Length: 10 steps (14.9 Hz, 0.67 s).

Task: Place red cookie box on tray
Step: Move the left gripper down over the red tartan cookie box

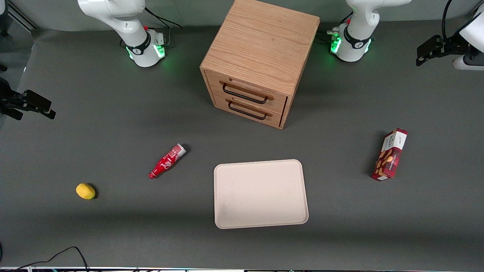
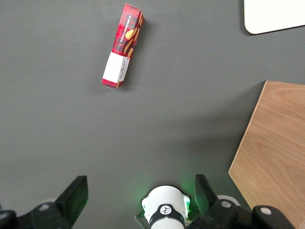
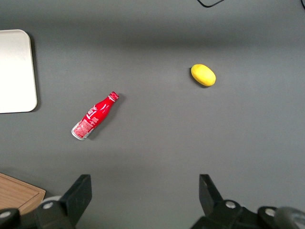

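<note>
Front view: a large flat beige rectangular tray [image 1: 261, 193] with rounded corners and a low rim lies on the dark grey surface [image 1: 113, 113], with nothing on it. It serves here as the landmark.

The slim rectangular dark-red plaid cookie box [image 1: 390, 154], with a white end panel and pictures of tan cookies, lies on the surface well apart from the tray, toward the working arm's end. It is slightly farther from the front camera than the tray's middle, and its white end points away from that camera.

The left arm's black two-finger tool [image 1: 435, 51] hangs above the surface near the working arm's end, much farther from the front camera than the tray and well apart from the cookie box. In the wrist view its two fingers [image 2: 76, 193] stand wide apart with nothing between them; the cookie box [image 2: 122, 46] and one corner of the tray [image 2: 274, 15] also show there.

A light oak two-drawer wooden cabinet [image 1: 259, 60] with dark handles stands farther from the front camera than the tray. A small red bottle [image 1: 167, 161] lies on its side beside the tray, toward the parked arm's end. A yellow lemon [image 1: 85, 191] rests farther toward that end.
</note>
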Each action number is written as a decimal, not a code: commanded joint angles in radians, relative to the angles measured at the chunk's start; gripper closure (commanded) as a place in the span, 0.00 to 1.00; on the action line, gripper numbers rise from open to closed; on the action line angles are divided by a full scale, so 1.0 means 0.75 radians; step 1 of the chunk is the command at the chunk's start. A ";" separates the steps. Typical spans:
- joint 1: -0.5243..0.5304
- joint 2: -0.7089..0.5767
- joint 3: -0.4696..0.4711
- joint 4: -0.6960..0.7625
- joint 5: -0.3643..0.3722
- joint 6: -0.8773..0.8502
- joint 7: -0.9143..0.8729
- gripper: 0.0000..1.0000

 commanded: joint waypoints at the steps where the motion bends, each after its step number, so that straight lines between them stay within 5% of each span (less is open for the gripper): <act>1: 0.016 0.022 -0.013 0.053 0.001 -0.025 -0.018 0.00; 7: 0.024 0.329 0.009 0.492 0.042 -0.174 0.159 0.00; 10: 0.026 0.435 0.117 0.489 0.044 -0.154 0.422 0.00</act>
